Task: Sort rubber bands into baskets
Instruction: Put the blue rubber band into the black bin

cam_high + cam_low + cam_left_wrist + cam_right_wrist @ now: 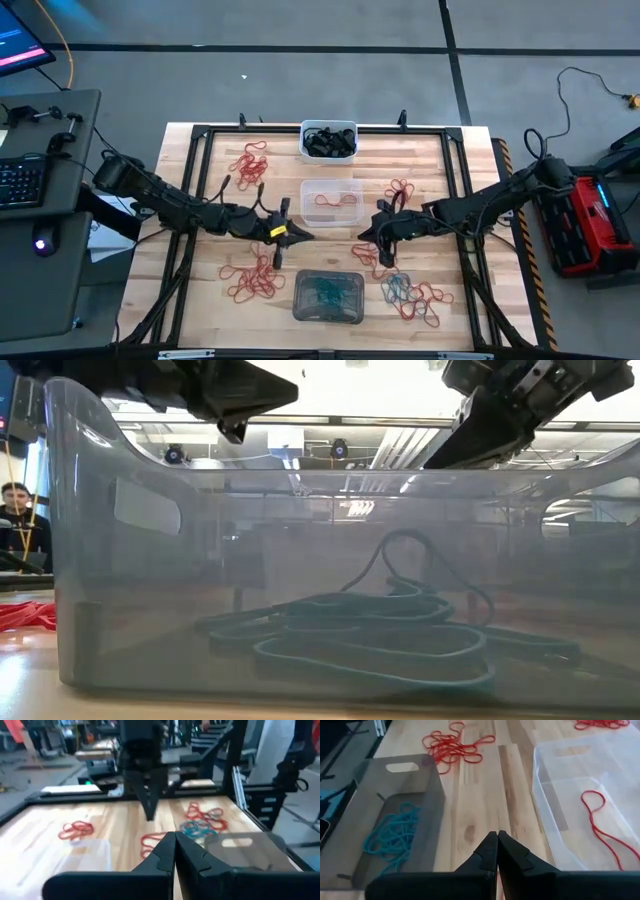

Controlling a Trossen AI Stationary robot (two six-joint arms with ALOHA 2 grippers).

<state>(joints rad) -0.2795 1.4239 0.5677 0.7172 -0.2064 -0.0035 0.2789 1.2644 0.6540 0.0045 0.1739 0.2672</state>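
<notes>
High view: both dark arms reach inward over the wooden table (200,300) and meet near frame centre. The left gripper (298,236) points right, its fingers pressed fully together and holding nothing. The right gripper (364,236) points left, likewise fully closed and empty. The two tips face each other across a strip of bare wood, apart.

Three tubs stand in a column down the middle of the frame. The opaque white basket (328,127) at upper centre holds black bands. The clear plastic basket (331,199) just above the gripper tips holds one red rubber band (600,827). The translucent grey basket (328,295) at lower centre holds blue-teal rubber bands (390,837).

Loose red rubber bands (250,165) lie at upper left and lower left of the table, and right of the clear basket. A mixed red and teal cluster (410,292) lies at lower right.

Bare wood remains between the clear and grey baskets. A black frame rail (190,180) borders the work area.
</notes>
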